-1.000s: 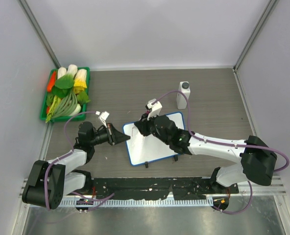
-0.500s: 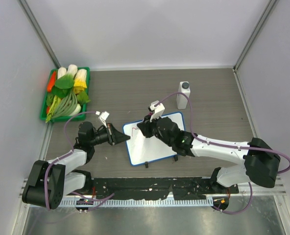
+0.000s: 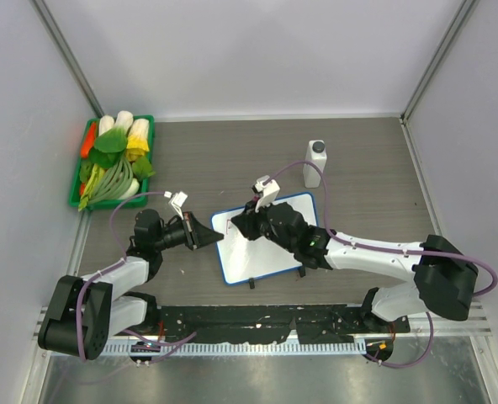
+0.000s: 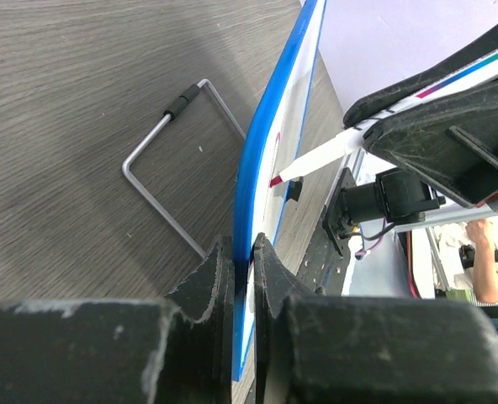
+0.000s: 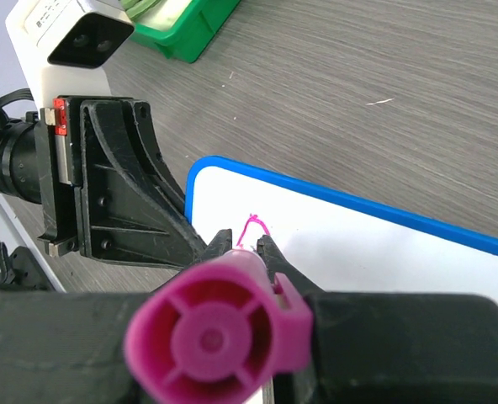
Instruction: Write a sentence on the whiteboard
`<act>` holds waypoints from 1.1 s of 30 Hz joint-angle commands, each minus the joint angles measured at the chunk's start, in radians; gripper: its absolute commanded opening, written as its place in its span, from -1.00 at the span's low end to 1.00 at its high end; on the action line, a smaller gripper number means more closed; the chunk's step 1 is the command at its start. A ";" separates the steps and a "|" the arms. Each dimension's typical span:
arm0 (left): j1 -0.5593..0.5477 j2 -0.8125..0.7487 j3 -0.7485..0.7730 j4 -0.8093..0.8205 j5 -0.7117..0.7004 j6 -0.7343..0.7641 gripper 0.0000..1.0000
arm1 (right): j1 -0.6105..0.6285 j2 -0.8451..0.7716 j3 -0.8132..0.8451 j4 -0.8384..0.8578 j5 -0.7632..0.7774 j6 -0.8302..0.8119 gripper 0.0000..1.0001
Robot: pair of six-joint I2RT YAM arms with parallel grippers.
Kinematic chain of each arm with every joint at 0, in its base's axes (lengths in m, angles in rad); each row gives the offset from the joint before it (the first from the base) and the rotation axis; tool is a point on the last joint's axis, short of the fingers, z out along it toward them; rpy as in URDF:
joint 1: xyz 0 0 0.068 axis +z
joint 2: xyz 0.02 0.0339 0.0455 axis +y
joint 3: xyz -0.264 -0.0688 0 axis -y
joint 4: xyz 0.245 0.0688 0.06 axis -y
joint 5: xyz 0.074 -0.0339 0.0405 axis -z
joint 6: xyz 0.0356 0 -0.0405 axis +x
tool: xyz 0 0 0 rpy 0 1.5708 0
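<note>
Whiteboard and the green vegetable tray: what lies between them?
Top view: the left end effector, shut on the whiteboard's left edge, and its white wrist camera; the rest is bare table up to the tray.

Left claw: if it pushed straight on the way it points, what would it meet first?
The left claw is shut on the whiteboard rim, so the board comes first. Further along, probably the marker, though depth is unclear.

- Middle of table [image 3: 215, 160]: whiteboard [image 3: 251, 254], left edge in left gripper [image 3: 209, 236].
- Over its far-left corner: right gripper [image 3: 241, 225] with marker [image 5: 215, 341].
- Behind-right: bottle [image 3: 315, 163].
- Far left: tray [image 3: 75, 200] holding vegetables [image 3: 114, 160].
</note>
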 commanded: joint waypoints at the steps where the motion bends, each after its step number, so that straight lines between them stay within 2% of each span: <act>1: -0.002 -0.013 -0.011 0.008 -0.024 0.038 -1.00 | -0.003 0.035 0.030 0.027 -0.006 0.010 -0.97; 16: 0.000 -0.015 -0.012 0.005 -0.024 0.038 -1.00 | -0.003 -0.014 0.001 -0.036 0.052 -0.017 -0.97; 33: -0.002 -0.019 -0.014 0.004 -0.027 0.038 -1.00 | -0.003 -0.068 -0.040 -0.040 0.043 -0.005 -0.98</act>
